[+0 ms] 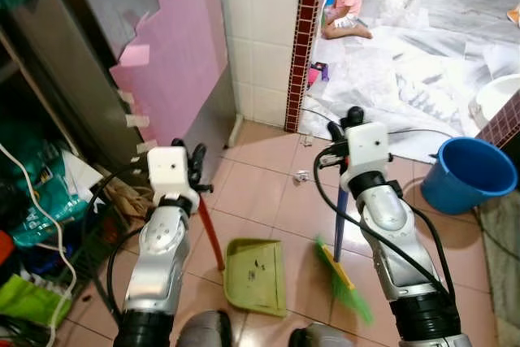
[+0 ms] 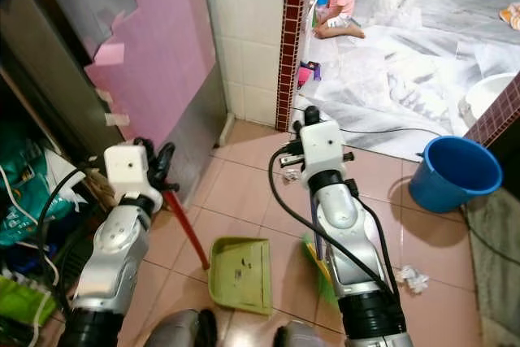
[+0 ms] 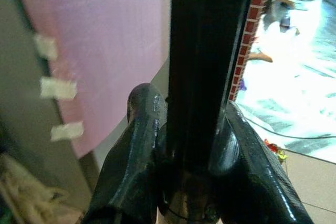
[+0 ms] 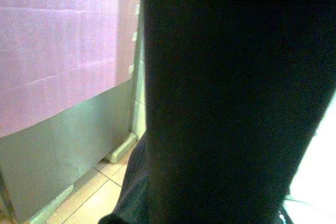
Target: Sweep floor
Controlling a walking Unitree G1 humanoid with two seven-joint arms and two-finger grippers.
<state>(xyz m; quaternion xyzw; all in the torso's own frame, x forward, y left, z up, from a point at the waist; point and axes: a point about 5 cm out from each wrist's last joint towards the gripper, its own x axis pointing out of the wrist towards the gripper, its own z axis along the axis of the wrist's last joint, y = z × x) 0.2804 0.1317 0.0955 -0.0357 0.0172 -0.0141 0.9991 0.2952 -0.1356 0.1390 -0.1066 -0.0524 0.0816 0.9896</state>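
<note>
Left gripper (image 1: pixel 195 170) clamped on the red dustpan handle (image 1: pixel 211 233); left wrist view shows both fingers (image 3: pixel 131 150) pressed against the shaft. Dustpan (image 1: pixel 256 275) flat on the tile floor (image 1: pixel 260 193), mouth facing the broom. Broom (image 1: pixel 345 282) just right of the pan, green bristles down, blue handle running up to the right gripper (image 1: pixel 341 132); those fingers are closed on it. Small debris (image 2: pixel 413 277) lies right of the broom, well apart from the pan.

Risk: a stroke from this position may miss that debris, or flick it toward the bucket (image 1: pixel 467 172). The pan could tilt if the handle twists.
</note>
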